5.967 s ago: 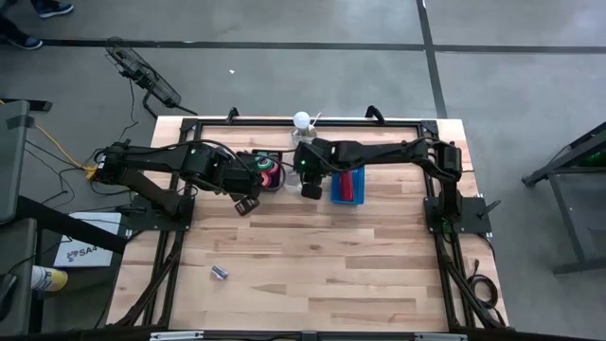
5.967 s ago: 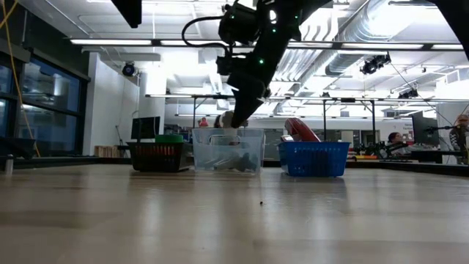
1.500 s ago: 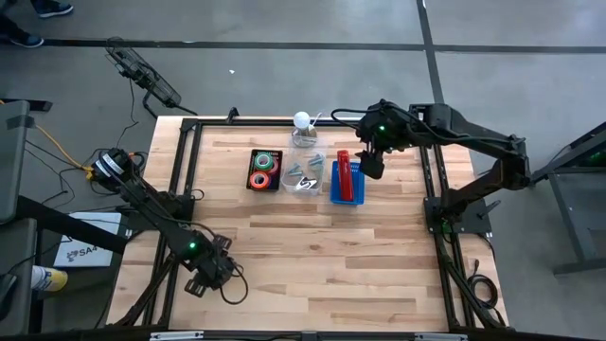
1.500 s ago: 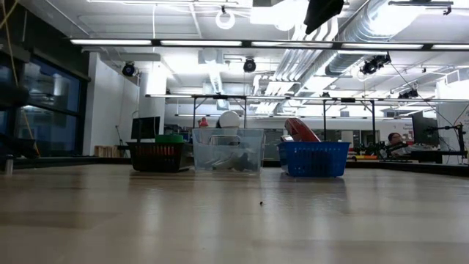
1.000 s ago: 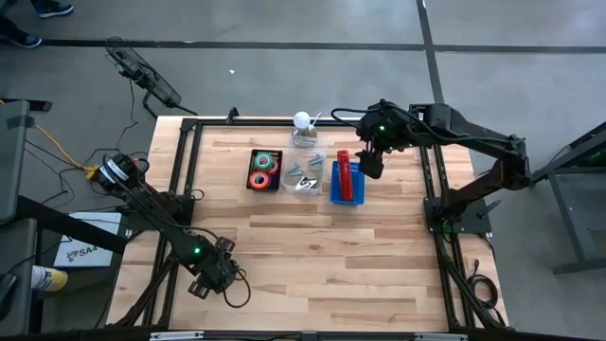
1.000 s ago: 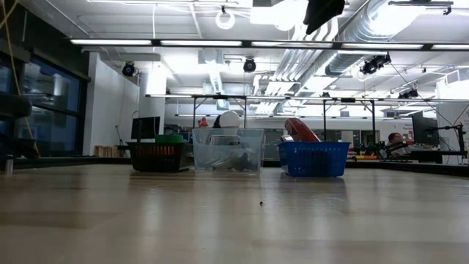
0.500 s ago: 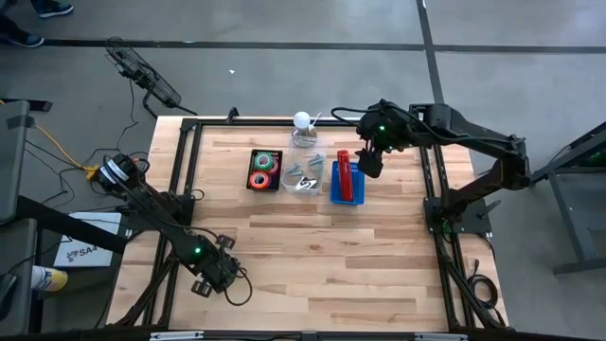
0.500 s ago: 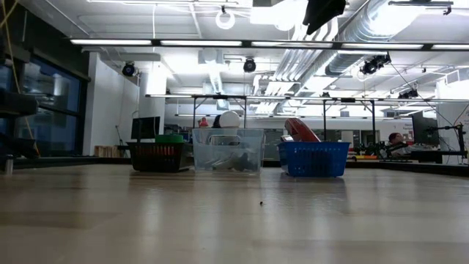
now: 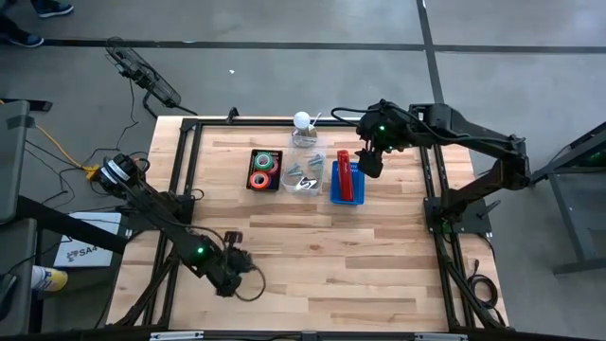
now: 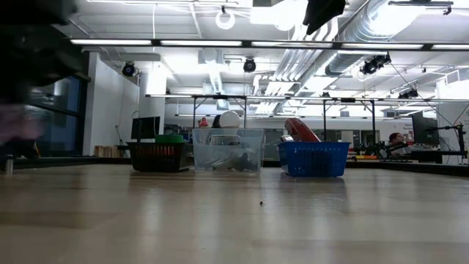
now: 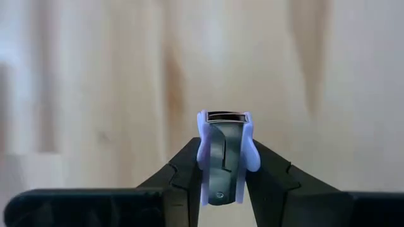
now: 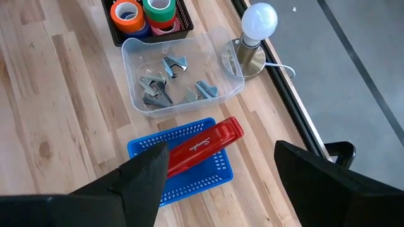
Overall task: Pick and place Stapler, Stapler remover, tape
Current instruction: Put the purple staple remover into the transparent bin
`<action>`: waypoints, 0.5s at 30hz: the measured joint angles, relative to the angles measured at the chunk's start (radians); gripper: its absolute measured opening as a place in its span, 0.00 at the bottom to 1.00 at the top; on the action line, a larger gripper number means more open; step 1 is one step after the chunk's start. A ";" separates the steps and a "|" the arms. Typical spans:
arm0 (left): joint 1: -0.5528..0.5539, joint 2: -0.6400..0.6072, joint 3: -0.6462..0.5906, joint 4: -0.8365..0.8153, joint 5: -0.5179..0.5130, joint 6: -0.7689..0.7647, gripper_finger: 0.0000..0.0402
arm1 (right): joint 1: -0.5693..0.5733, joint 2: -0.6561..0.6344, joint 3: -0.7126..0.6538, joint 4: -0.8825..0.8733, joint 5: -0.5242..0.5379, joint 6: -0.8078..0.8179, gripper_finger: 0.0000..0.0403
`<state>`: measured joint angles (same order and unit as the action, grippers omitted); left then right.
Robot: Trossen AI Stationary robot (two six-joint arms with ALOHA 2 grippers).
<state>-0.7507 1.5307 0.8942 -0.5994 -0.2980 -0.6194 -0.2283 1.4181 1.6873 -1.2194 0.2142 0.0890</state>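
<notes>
My left gripper (image 9: 225,273) is near the table's front left, shut on a lavender-and-dark-metal staple remover (image 11: 224,151). In the low view that arm is only a dark blur (image 10: 37,44). The red stapler (image 12: 205,146) lies slanted in the blue basket (image 12: 189,183), one end sticking up over the rim (image 10: 300,128). Several tape rolls (image 9: 264,169) sit in a black basket (image 12: 183,25). My right gripper (image 12: 219,154) hangs open above the blue basket's right side (image 9: 371,163), with nothing between its fingers. My left gripper pinches the staple remover between its two fingers (image 11: 183,173), on the two lavender side grips (image 11: 203,157). The remover stands lengthwise along the fingers, its metal jaw end (image 11: 225,116) past the fingertips. The blurred table behind suggests it is lifted clear.
A clear bin (image 9: 305,175) with several more staple removers (image 12: 161,88) stands between the two baskets. A lamp with a white bulb (image 9: 302,121) stands at the far edge behind it. Bare wood (image 9: 331,256) fills the middle and front of the table.
My left arm has come down toward the table's front left and now shows as a moving blur at the low view's left. The right arm has risen and moved to the right.
</notes>
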 joint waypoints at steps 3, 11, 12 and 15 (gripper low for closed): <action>0.050 0.000 0.028 0.003 -0.109 -0.063 0.22 | 0.000 0.000 0.000 0.000 0.000 -0.001 0.69; 0.254 0.000 0.103 0.031 -0.234 -0.094 0.22 | 0.000 0.000 0.000 0.000 0.000 -0.003 0.69; 0.283 0.000 0.112 0.037 -0.233 -0.093 0.22 | 0.000 0.000 0.000 0.000 0.000 -0.003 0.69; 0.359 -0.001 0.135 0.059 -0.234 -0.082 0.22 | 0.000 0.000 0.000 0.000 0.000 -0.003 0.69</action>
<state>-0.3912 1.5299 1.0287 -0.5402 -0.5320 -0.7016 -0.2283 1.4181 1.6875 -1.2194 0.2142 0.0860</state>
